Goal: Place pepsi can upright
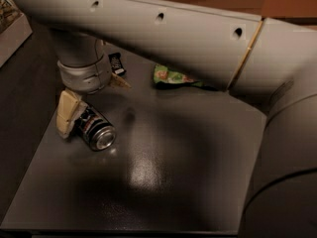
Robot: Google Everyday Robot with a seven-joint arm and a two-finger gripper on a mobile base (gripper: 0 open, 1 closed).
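Sideways pepsi can [96, 129] on the grey table [198, 162], spread jaws just above-left, one seemingly against it.

A green snack bag [174, 77] lies at the dark table's [188, 182] far edge. A small black packet [116, 63] sits just behind the gripper [93, 98].
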